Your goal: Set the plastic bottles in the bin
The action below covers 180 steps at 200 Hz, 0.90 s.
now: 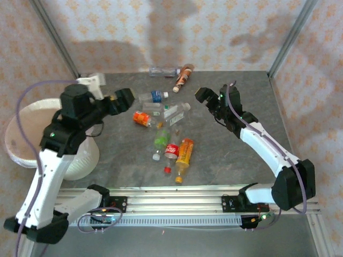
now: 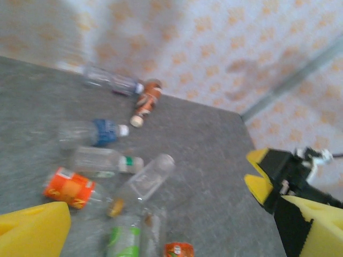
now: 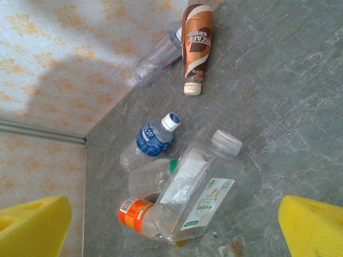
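Several plastic bottles lie in a loose pile mid-table: a blue-labelled one (image 1: 155, 96) (image 3: 153, 140), an orange-labelled one (image 1: 142, 118) (image 2: 68, 187), a clear square one (image 1: 177, 112) (image 3: 201, 193), a green-labelled one (image 1: 161, 140), a red-labelled one (image 1: 171, 151) and an orange-filled one (image 1: 184, 155). A clear bottle (image 1: 163, 70) and a brown-labelled bottle (image 1: 183, 76) (image 3: 196, 40) lie at the far edge. The white bin (image 1: 80, 160) stands at the left. My left gripper (image 1: 124, 99) (image 2: 171, 235) hangs open and empty between bin and pile. My right gripper (image 1: 202, 95) (image 3: 171, 230) is open, empty, right of the pile.
Patterned walls with metal posts close off the table at the back and sides. The left arm reaches over the bin's rim. The right gripper (image 2: 268, 176) faces the left one across the pile. Bare grey tabletop (image 1: 236, 155) lies to the right of the bottles.
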Motion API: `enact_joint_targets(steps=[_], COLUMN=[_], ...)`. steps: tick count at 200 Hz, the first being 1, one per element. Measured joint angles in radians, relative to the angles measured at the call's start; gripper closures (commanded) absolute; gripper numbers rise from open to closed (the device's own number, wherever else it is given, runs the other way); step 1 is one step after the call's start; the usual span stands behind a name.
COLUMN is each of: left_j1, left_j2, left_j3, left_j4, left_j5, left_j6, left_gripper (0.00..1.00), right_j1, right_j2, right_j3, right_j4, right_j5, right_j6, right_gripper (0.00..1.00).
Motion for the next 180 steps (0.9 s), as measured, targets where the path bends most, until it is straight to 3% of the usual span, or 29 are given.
enact_joint_targets(steps=[23, 44, 107, 144, 180], left_j1=[-0.15, -0.226, -0.235, -0.171, -0.113], left_j2=[0.092, 0.197, 0.408, 0.554, 0.711], left_j3=[-0.021, -0.03, -0.163, -0.178, -0.178], left_j4=[0.07, 0.106, 0.131, 0.148, 0.178], left_j5=[-0.105, -0.221, -0.576, -0.565, -0.518], left_j6=[-0.029, -0.104, -0.45, -0.569, -0.592], left_gripper=[0.0, 0.0, 0.0, 0.0, 0.0], right_j1=[0.0, 0.0, 0.0, 0.0, 0.0], right_j2=[-0.008, -0.053, -0.299, -0.334, -0.333], right_j3=[0.0, -0.012, -0.073, -0.075, -0.083], right_j4=[0.001, 0.006, -0.042, -0.101, -0.126], right_j5=[-0.014, -0.027, 0.015, 0.035, 0.041], right_j6=[-0.008, -0.036, -0.157, -0.2, -0.206], right_gripper=[0.01, 0.01, 0.01, 0.01, 0.01])
